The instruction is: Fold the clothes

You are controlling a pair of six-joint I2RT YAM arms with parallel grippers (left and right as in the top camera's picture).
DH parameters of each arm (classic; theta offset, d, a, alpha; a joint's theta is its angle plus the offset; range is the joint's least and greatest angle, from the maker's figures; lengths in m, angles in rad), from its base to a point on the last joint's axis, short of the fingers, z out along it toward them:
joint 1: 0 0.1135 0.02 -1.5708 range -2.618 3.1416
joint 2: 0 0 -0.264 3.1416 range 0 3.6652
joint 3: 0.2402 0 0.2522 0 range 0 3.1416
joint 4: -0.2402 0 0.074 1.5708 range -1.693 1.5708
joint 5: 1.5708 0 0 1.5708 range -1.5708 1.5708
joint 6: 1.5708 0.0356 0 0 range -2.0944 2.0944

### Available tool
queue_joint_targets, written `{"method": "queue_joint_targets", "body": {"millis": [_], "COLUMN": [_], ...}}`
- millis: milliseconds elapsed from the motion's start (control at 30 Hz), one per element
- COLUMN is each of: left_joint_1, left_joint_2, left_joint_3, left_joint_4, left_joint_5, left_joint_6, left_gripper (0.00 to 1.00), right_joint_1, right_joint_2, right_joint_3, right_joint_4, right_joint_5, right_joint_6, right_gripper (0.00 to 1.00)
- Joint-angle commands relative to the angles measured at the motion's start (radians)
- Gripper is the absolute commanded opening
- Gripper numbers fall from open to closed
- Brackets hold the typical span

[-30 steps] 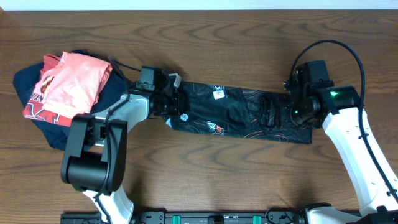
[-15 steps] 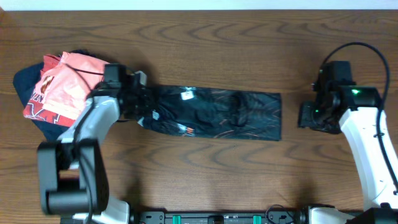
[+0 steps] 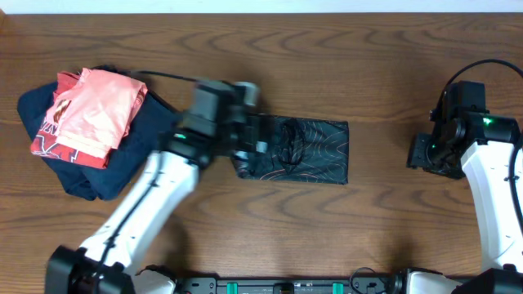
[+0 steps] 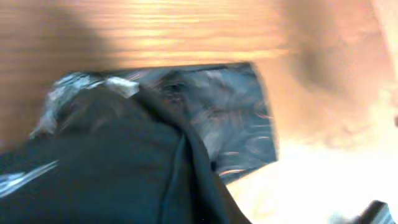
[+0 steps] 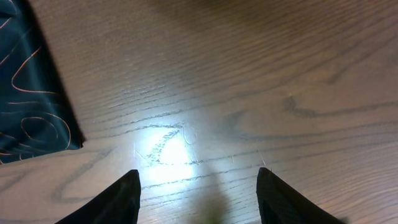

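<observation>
The clothes (image 3: 306, 151), black with thin red and white contour lines, lie as a short rectangle at the table's middle. My left gripper (image 3: 248, 135) is over their left end, shut on a lifted fold of the fabric. In the left wrist view that dark fold (image 4: 112, 168) fills the lower left and hides my fingers, while the rest of the garment (image 4: 230, 118) lies flat beyond it. My right gripper (image 3: 429, 152) stands apart to the right over bare wood. It is open (image 5: 198, 190) with nothing between its fingers, and only the garment's corner (image 5: 28, 106) shows at the left.
A salmon-pink shirt (image 3: 91, 110) lies on a navy-blue garment (image 3: 102, 167) at the far left. Bare wooden table (image 3: 384, 220) lies between the black garment and my right gripper.
My left gripper swung right with the garment's left end, doubling it over, so the garment is now much shorter. My right gripper, already open above the right end, drew back to the right.
</observation>
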Motion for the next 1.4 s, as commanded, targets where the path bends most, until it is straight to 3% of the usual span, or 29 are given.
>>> {"method": "queue_joint_targets", "body": {"millis": [0, 233, 700, 733, 833, 933, 1067, 1200, 1367], "left_joint_1": [-0.130, -0.280, -0.333, -0.344, -0.367, -0.363, -0.290, -0.131, 0.073], "left_joint_2": [0.048, 0.186, 0.274, 0.282, 0.310, 0.311, 0.264, 0.167, 0.138], "left_joint_3": [0.016, 0.019, 0.021, 0.021, 0.021, 0.021, 0.022, 0.022, 0.021], "left_joint_4": [0.074, 0.292, 0.495, 0.526, 0.598, 0.599, 0.558, 0.351, 0.145], "left_joint_5": [-0.064, -0.092, -0.084, -0.084, -0.083, -0.036, 0.097, 0.095, 0.044], "left_joint_6": [-0.092, -0.131, -0.178, -0.178, -0.179, -0.178, -0.158, -0.084, -0.080], "left_gripper": [0.06, 0.07, 0.08, 0.11, 0.61, 0.79, 0.83, 0.82, 0.83], "right_joint_1": [-0.006, -0.006, -0.005, -0.005, -0.004, -0.003, -0.001, 0.036, 0.154], "right_joint_2": [-0.008, -0.008, -0.008, -0.008, -0.008, -0.008, -0.008, -0.008, 0.008], "right_joint_3": [0.012, 0.012, 0.012, 0.012, 0.012, 0.012, 0.012, 0.012, 0.012], "right_joint_4": [-0.009, -0.043, -0.053, -0.052, -0.051, -0.045, -0.012, 0.056, 0.157], "right_joint_5": [-0.009, -0.019, -0.041, -0.050, -0.079, -0.106, -0.202, -0.429, -0.471], "right_joint_6": [-0.015, -0.015, -0.019, -0.019, -0.019, -0.019, -0.042, -0.146, -0.153], "right_gripper": [0.57, 0.57, 0.57, 0.57, 0.58, 0.59, 0.60, 0.60, 0.62]}}
